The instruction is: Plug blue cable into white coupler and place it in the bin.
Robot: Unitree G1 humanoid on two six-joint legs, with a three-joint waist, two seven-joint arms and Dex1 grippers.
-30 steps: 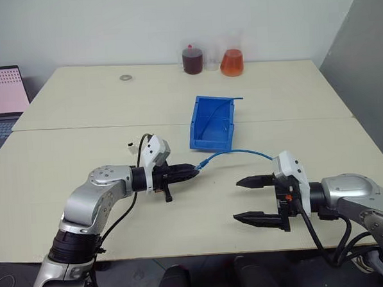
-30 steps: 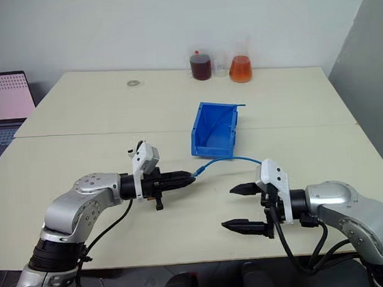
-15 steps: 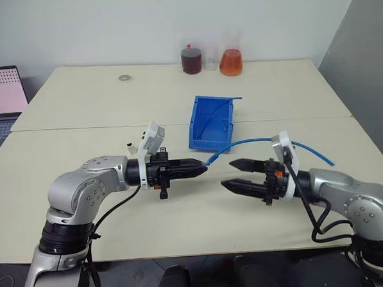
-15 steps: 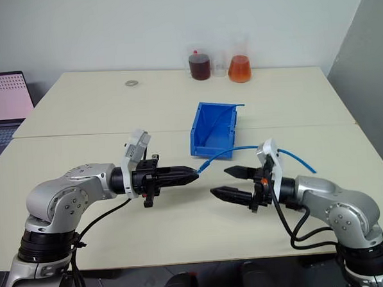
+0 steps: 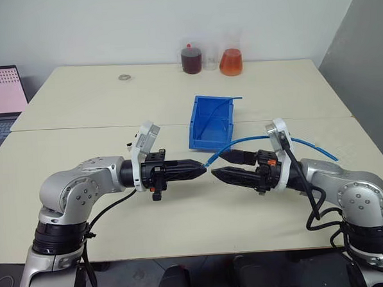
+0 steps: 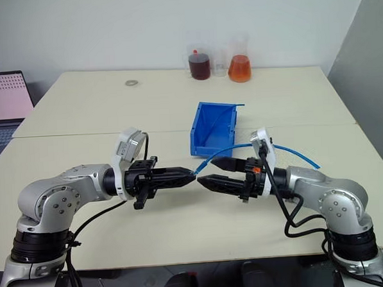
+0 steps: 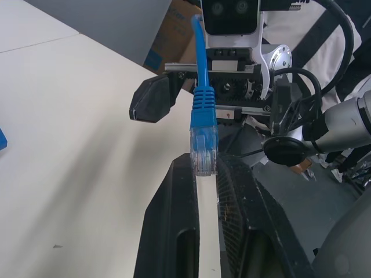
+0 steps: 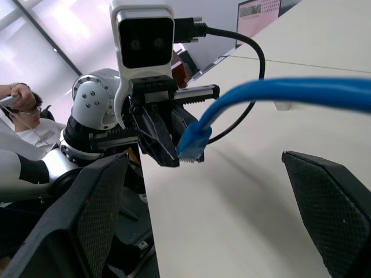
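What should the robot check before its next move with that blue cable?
1. Left hand grips the plug: ok, it is pinched between the fingers.
2. Right hand open: ok, fingers stand wide apart.
3. Cable runs between the right hand's fingers: not ok, it runs past them in the right wrist view.
4. Plug seated in the coupler: not ok, the plug is bare.
5. Where the coupler lies: cannot tell.
6. Bin upright on the table behind the hands: ok.
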